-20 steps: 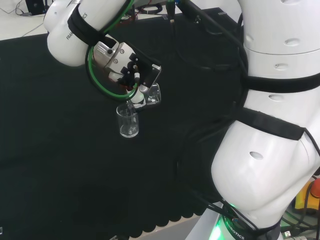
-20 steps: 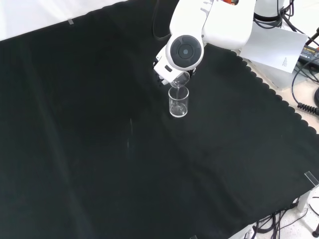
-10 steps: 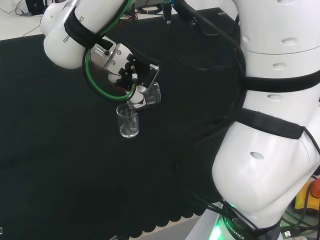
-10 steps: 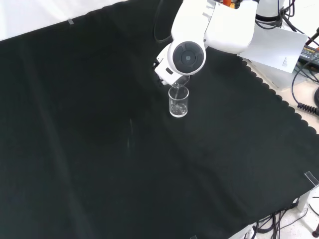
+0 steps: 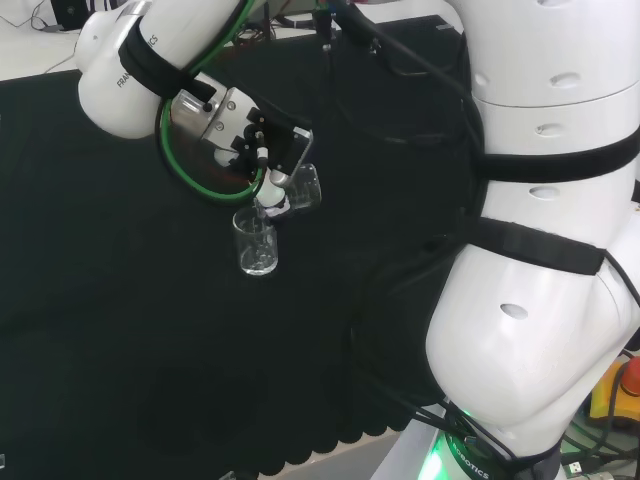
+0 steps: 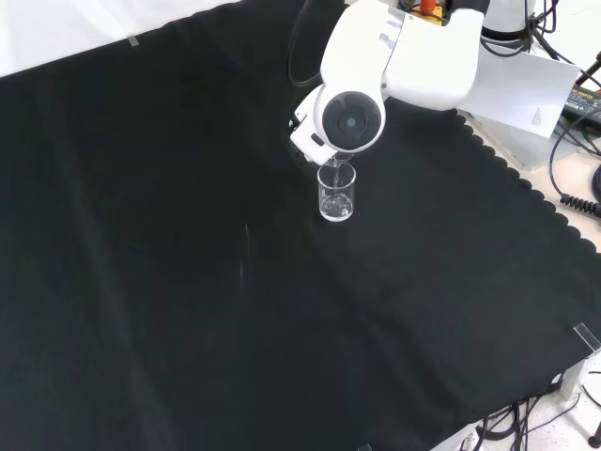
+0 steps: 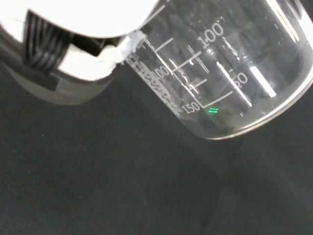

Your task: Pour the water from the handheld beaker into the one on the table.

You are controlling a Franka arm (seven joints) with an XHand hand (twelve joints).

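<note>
In the head view the hand (image 5: 250, 140) is shut on a clear glass beaker (image 5: 304, 186), tilted steeply with its lip over a second clear beaker (image 5: 256, 243). That second beaker (image 6: 337, 194) stands upright on the black cloth. In the front view the held beaker's lip (image 6: 339, 167) peeks out just above it, under the arm's white link. A thin glint runs from the held lip into the standing beaker. The wrist view has the held beaker (image 7: 225, 73) close up, with printed scale marks, beside a white part of the hand (image 7: 83, 63).
The arm's white link with a round grey cap (image 6: 348, 120) stands before the hand in the front view. Large white arm links (image 5: 540, 250) rise at the head view's right. The cloth's scalloped edge (image 6: 507, 169) runs along the front view's right, with paper and cables beyond it.
The arm has shifted slightly: in the front view the capped link has sunk lower over the standing beaker. In the head view the hand and held beaker have hardly moved. The standing beaker has not moved.
</note>
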